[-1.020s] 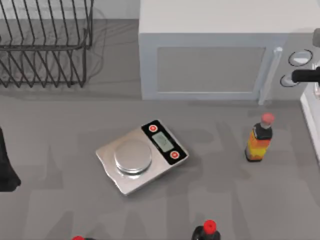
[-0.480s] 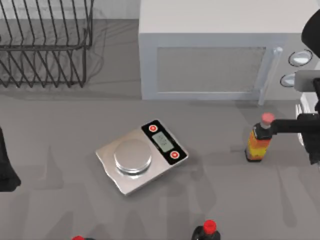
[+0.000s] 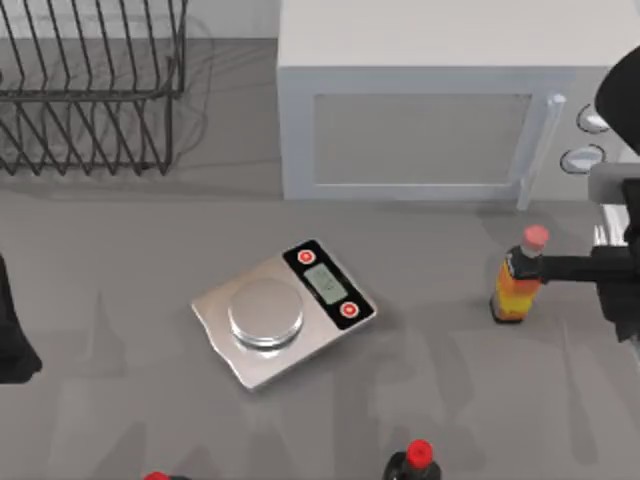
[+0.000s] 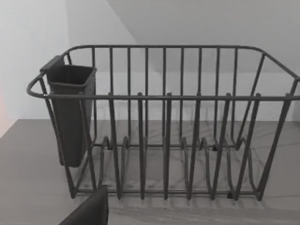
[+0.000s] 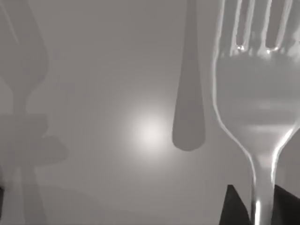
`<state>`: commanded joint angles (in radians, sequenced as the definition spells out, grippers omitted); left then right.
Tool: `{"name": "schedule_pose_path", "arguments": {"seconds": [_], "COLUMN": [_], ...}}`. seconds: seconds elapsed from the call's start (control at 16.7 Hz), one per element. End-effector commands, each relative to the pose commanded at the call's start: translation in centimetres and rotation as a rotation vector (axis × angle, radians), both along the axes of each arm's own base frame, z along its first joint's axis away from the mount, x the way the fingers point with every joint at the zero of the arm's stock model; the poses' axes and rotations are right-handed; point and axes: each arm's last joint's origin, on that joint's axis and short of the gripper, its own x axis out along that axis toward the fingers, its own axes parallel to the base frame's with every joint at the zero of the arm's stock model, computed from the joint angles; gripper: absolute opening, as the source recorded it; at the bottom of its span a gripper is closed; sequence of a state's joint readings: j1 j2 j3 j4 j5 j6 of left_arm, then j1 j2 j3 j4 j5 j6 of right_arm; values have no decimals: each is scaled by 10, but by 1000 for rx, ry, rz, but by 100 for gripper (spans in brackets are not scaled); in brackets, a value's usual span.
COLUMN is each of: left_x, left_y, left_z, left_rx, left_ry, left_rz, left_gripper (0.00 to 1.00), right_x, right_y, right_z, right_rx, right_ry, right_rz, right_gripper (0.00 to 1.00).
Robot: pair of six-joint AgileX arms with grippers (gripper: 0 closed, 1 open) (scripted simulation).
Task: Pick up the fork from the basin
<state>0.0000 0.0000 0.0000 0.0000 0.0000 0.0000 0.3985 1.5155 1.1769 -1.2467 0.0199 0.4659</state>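
The fork [image 5: 255, 103] appears held: in the right wrist view it hangs close before the camera, tines away from the lens, its slim neck running down between two dark fingertips [image 5: 234, 208] that pinch the handle, so I read the right pincer [image 5: 257, 213] as pressed together on the fork. Behind it lies a pale, smooth surface carrying fork-shaped shadows, which I take for the basin [image 5: 117, 93]; the fork seems clear of that surface rather than lying on it, though how high it has been raised I cannot tell. From above, the right arm [image 3: 615, 270] sits at the table's right edge, just beside the sauce bottle [image 3: 518, 278] and in front of the microwave [image 3: 420, 110], over the spot where the basin's rim would be. The left arm [image 3: 12, 330] is parked at the left edge, its camera facing the wire rack [image 4: 164, 126]; whether that pincer is spread or closed I cannot tell. So the grasp looks done; what remains, in my judgement, is lifting the fork fully clear.
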Motion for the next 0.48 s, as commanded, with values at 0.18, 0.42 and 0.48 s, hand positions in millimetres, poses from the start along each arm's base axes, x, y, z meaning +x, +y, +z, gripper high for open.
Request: {"name": "schedule_pose_path", "arguments": {"seconds": [0.18, 0.42, 0.48], "left_x": [0, 0, 0], "left_y": [0, 0, 0], "left_z": [0, 0, 0], "left_rx": [0, 0, 0], "left_ry": [0, 0, 0], "left_rz": [0, 0, 0], "left_gripper": [100, 100, 100], "right_x": [-5, -9, -9], "right_y": [-4, -1, 1], "right_z": [-32, -67, -73], "right_rx": [-20, -8, 2], "right_ry": [24, 19, 12], "right_rz": [-16, 15, 29], "right_gripper": [0, 0, 0]}}
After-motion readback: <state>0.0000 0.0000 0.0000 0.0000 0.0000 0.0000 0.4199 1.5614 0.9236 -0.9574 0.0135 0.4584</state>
